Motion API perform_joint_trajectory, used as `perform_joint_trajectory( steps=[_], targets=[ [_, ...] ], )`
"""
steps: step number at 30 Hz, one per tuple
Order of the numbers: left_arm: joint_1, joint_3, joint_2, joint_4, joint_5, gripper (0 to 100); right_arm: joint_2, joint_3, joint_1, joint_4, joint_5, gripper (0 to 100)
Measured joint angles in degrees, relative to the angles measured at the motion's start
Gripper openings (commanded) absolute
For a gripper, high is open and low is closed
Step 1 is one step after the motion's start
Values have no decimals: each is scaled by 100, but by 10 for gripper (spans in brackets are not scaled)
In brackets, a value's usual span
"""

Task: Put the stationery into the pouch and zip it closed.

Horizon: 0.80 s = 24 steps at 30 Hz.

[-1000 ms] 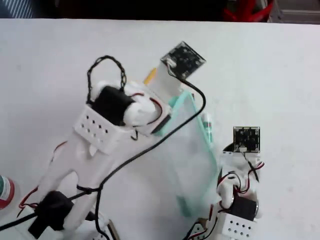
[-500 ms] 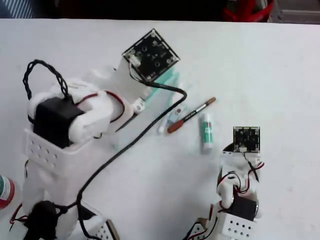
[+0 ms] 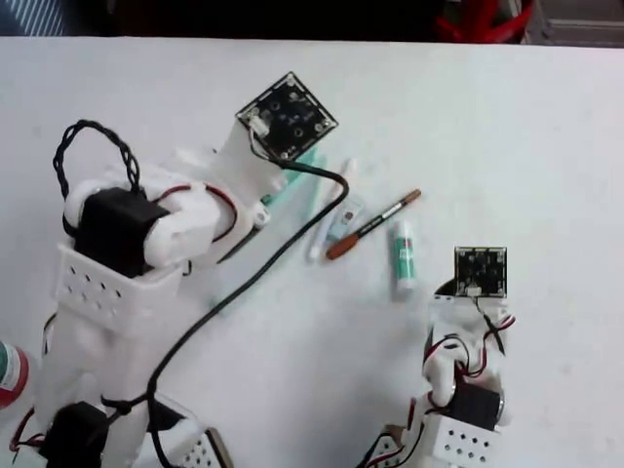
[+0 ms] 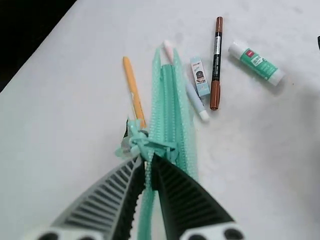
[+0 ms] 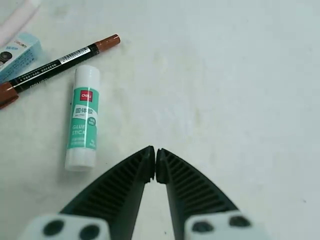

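My left gripper (image 4: pixel 148 162) is shut on the teal mesh pouch (image 4: pixel 170 100), pinching it by the zipper end so it hangs edge-on over the table. In the high view the pouch (image 3: pixel 295 177) peeks out beside the left arm's camera board. A yellow pencil (image 4: pixel 133 90) lies on one side of it. On the other side lie a white pen (image 3: pixel 330 213), a blue eraser (image 3: pixel 344 218), a brown marker (image 3: pixel 375 222) and a green glue stick (image 3: pixel 402 255). My right gripper (image 5: pixel 154 170) is shut on nothing, a short way from the glue stick (image 5: pixel 82 117).
The right arm (image 3: pixel 468 341) sits low at the front right. A red, white and green object (image 3: pixel 8 375) shows at the left edge. The table's far edge (image 3: pixel 312 39) runs along the top, with dark floor beyond.
The left arm has pulled the pouch up and to the left, off the middle of the table, uncovering the pen, eraser, marker and glue stick. The right arm has not moved.
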Motion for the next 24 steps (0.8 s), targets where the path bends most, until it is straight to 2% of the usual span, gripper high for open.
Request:
perform_joint_trajectory(
  steps=[4, 14, 18, 24],
  targets=[
    [-273, 9, 0, -9, 0, 236, 0, 0, 0, 0, 0, 22],
    [-677, 0, -9, -26, -18, 241, 0, 0, 0, 0, 0, 22],
    [-738, 325, -62, -35, -484, 238, 0, 0, 0, 0, 0, 22],
    [-1336, 976, -782, -35, -1011, 238, 0, 0, 0, 0, 0, 22]
  ],
)
